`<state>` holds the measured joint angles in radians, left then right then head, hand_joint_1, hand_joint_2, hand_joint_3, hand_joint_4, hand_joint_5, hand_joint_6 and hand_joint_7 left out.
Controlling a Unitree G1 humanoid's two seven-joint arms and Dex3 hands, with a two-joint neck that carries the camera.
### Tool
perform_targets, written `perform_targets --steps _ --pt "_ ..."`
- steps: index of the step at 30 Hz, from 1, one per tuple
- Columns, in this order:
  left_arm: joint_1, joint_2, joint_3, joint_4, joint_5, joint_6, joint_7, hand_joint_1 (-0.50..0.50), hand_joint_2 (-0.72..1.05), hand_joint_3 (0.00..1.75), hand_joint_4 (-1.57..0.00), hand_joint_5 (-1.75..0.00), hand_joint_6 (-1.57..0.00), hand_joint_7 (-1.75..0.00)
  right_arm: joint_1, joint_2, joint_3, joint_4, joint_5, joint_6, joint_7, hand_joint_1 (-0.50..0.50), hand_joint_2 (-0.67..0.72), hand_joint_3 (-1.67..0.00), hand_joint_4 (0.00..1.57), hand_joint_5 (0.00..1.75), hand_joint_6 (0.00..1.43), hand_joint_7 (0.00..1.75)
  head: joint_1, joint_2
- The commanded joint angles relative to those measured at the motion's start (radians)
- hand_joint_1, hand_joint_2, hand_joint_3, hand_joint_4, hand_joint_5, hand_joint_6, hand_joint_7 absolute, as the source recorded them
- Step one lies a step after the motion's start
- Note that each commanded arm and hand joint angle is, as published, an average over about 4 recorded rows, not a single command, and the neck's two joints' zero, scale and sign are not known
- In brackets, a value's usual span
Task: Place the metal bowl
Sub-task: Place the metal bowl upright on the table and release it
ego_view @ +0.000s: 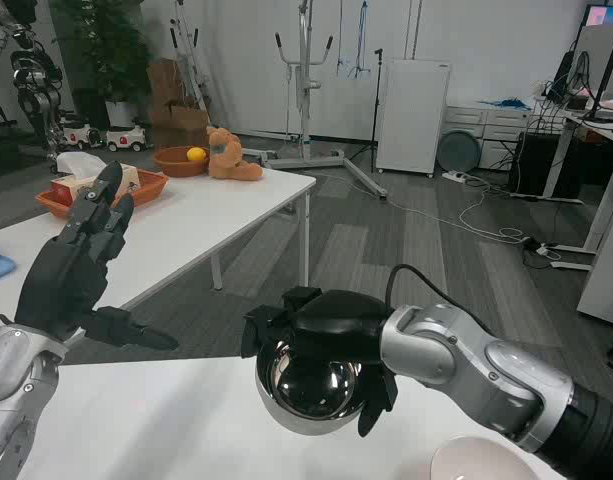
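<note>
A shiny metal bowl hangs tilted over the near white table, its polished inside facing me. My right hand grips it from above, with fingers wrapped over its rim on both sides. My left hand is raised at the left, palm turned inward, fingers apart and holding nothing. It stands well left of the bowl.
A white bowl's rim shows at the bottom right on the near table. A second white table behind carries an orange tray with a tissue pack, an orange bowl with a yellow fruit, and a teddy bear.
</note>
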<state>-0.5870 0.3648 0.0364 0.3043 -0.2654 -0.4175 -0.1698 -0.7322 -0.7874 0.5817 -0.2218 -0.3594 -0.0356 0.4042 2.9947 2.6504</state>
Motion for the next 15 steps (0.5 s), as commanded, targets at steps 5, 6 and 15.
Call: perform_targets --steps 5,6,15 --pt "-0.066 0.0 -0.014 0.08 -0.003 -0.012 -0.002 -0.5 0.16 0.0 0.0 0.0 0.0 0.0 -0.024 0.017 -0.029 0.079 -0.019 -0.043 0.005 -0.33 -0.6 -1.59 1.11 1.65 1.34 1.4 -0.015 -0.07" --pt "-0.066 0.0 -0.015 0.08 -0.003 -0.012 -0.002 -0.5 0.16 0.0 0.0 0.0 0.0 0.0 -0.025 0.017 -0.028 0.079 -0.018 -0.043 0.005 -0.33 -0.6 -1.59 1.11 1.65 1.34 1.4 -0.014 -0.072" --pt "-0.067 0.001 -0.016 0.082 -0.005 -0.015 -0.002 -0.5 0.16 0.0 0.0 0.0 0.0 0.0 -0.028 0.018 -0.024 0.083 -0.017 -0.043 0.005 -0.33 -0.6 -1.59 1.11 1.65 1.34 1.4 -0.014 -0.072"
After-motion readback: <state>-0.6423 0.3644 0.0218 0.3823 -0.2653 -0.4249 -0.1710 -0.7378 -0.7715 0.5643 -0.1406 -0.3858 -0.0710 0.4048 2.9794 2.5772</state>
